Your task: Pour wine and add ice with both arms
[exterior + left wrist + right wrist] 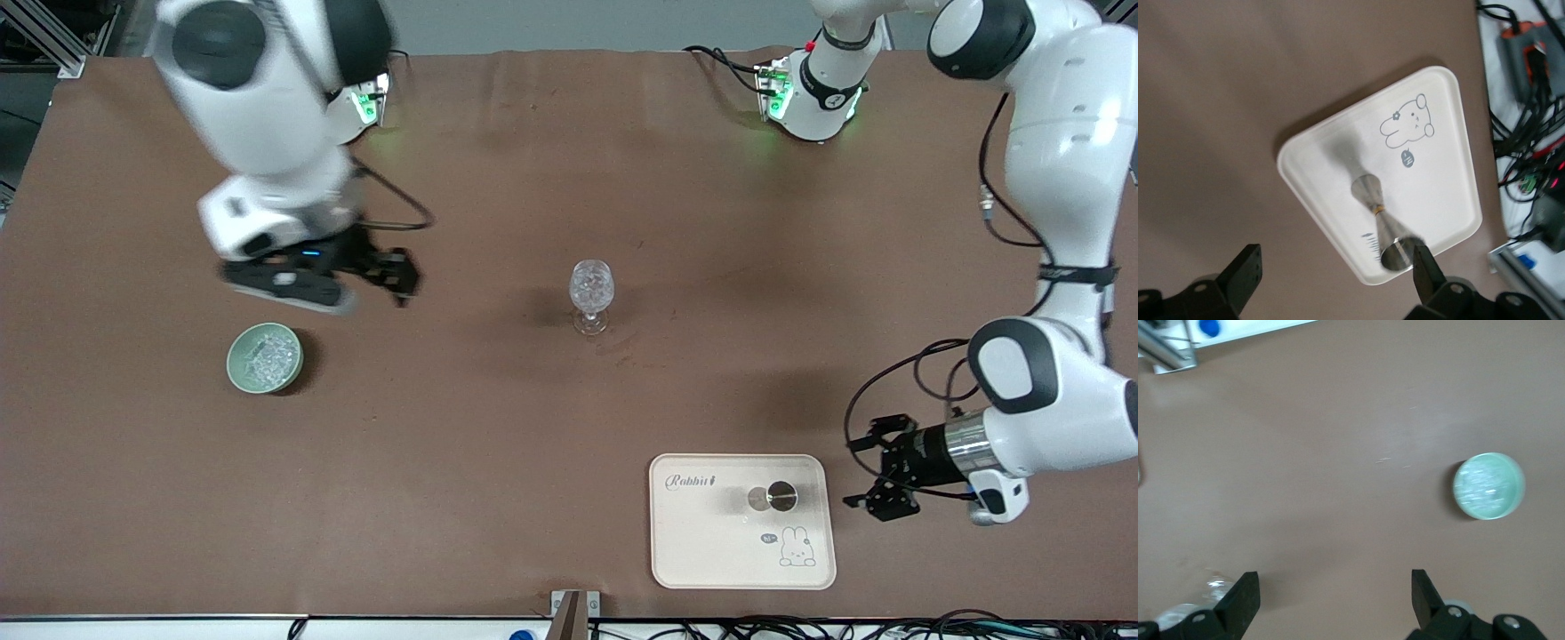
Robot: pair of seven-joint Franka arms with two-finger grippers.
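A stemmed glass (591, 293) stands mid-table with glittering clear chunks in its bowl. A green bowl (264, 357) heaped with ice (265, 356) sits toward the right arm's end; it also shows in the right wrist view (1489, 486). A steel hourglass-shaped jigger (773, 498) stands on a white rabbit tray (711, 551). My right gripper (407, 280) is open and empty, over bare table between bowl and glass. My left gripper (853, 473) is open and empty beside the tray's edge; in the left wrist view (1338, 273) one fingertip (1425, 267) is close by the jigger (1381, 213).
The tray (1438, 200) lies nearer the front camera than the glass. The table's front edge holds cables and a metal bracket (573, 613). Brown table surface spreads around the glass.
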